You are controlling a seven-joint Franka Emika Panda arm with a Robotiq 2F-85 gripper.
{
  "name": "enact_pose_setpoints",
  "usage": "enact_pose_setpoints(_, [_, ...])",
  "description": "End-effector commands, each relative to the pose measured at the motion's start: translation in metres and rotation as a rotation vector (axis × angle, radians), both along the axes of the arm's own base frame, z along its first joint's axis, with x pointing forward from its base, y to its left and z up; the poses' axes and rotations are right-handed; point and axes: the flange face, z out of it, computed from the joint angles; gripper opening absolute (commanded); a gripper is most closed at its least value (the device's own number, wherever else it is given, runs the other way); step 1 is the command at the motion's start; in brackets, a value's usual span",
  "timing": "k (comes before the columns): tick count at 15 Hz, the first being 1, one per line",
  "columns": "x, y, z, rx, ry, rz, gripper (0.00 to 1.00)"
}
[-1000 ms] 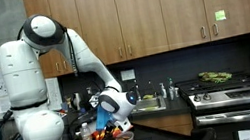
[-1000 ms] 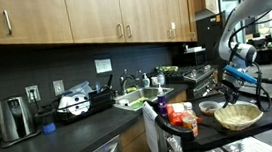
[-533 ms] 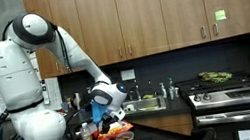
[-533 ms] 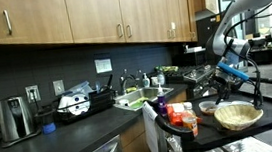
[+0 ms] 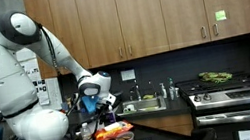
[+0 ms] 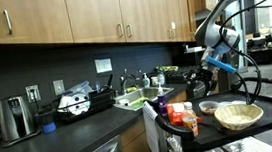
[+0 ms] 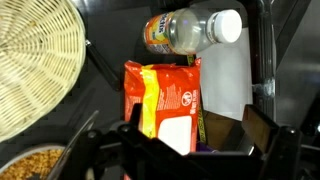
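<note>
- Basket (image 7: 35, 60) of wicker fills the left of the wrist view, cut off by the frame.
- Bowl (image 7: 30, 165) of brownish bits sits below it, only partly in frame, and its contents are hard to name.
- Red-and-yellow packet (image 7: 165, 100) lies flat on the dark tabletop (image 7: 110, 35), near the basket. The jaws hide its lower end, standing wide apart over it and gripping nothing.
- Bottle (image 7: 185, 30) with a white cap stands upright just past the packet's far end, its label unreadable.
- White sheet (image 7: 228, 85) lies against the packet's right side.
</note>
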Motion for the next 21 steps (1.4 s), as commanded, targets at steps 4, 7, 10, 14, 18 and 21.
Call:
enact_pose_setpoints(4, [0.004, 0.017, 0.045, -0.269, -0.187, -0.010, 1.00])
enact_pose_setpoints(7, [0.017, 0.017, 0.059, -0.395, -0.241, -0.051, 1.00])
enact_pose_setpoints(10, [0.030, 0.008, 0.067, -0.578, -0.239, -0.109, 1.00])
enact_pose_setpoints(14, [0.037, -0.008, 0.085, -0.796, -0.094, -0.151, 1.00])
enact_pose_setpoints(18, [0.035, -0.027, 0.082, -0.853, 0.157, -0.066, 1.00])
enact_pose_setpoints(21, [0.031, -0.047, 0.077, -0.777, 0.282, 0.037, 1.00])
